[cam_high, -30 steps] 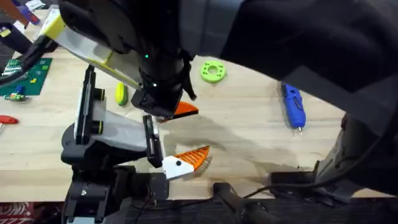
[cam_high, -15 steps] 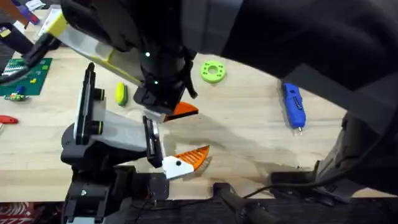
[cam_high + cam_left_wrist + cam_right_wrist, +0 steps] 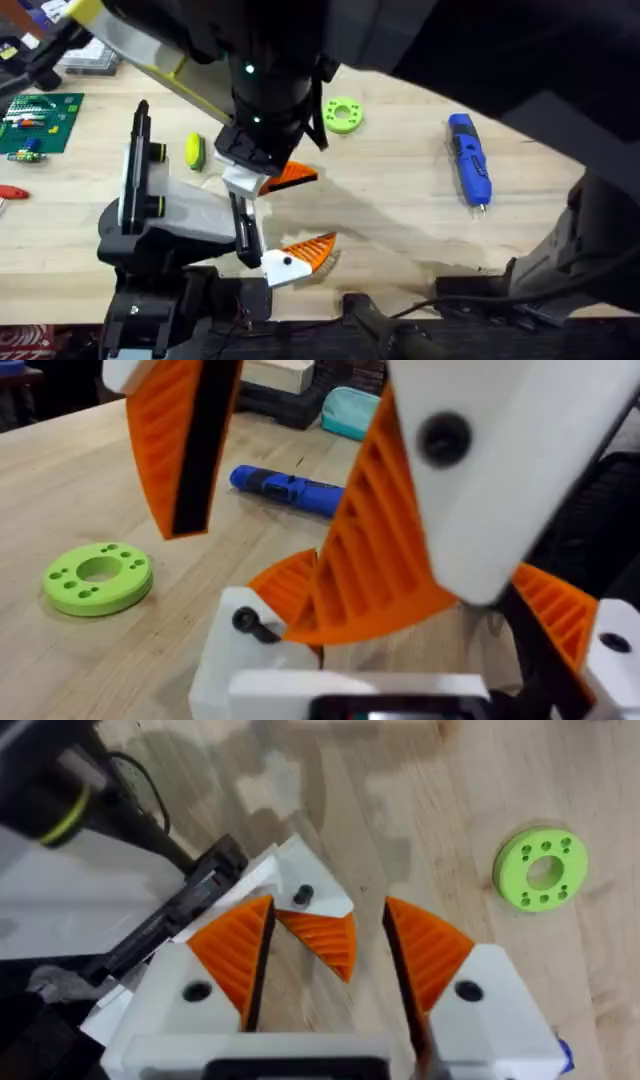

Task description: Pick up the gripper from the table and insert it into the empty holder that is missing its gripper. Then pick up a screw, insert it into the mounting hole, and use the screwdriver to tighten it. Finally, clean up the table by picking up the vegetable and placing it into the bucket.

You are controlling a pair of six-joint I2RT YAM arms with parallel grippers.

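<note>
Orange plastic on a white base block: so the orange wedge (image 3: 322,938) is seen, with a dark screw head in the white part. It is found at the far end of the grey-and-black holder (image 3: 180,215). The white block is laid against the holder's black bar and the orange point is turned away from it, toward the open desk (image 3: 400,220). Its long axis runs from the holder outward, in line with the ribbed finger (image 3: 310,252) that is already fixed at the holder.

The right gripper (image 3: 328,905) is placed directly over the wedge, so the right arm is judged the nearer one. Its jaws are opened, with one ribbed pad (image 3: 235,950) on each flank of the wedge. The one pad is almost touching, while bare wood is seen before the other, so nothing is gripped.

The wedge seems to be seated, and a screw would be needed next. The blue screwdriver (image 3: 470,172) is lying well apart on the right. The yellow-green vegetable (image 3: 194,150) is seen just beside the holder's far side.
</note>
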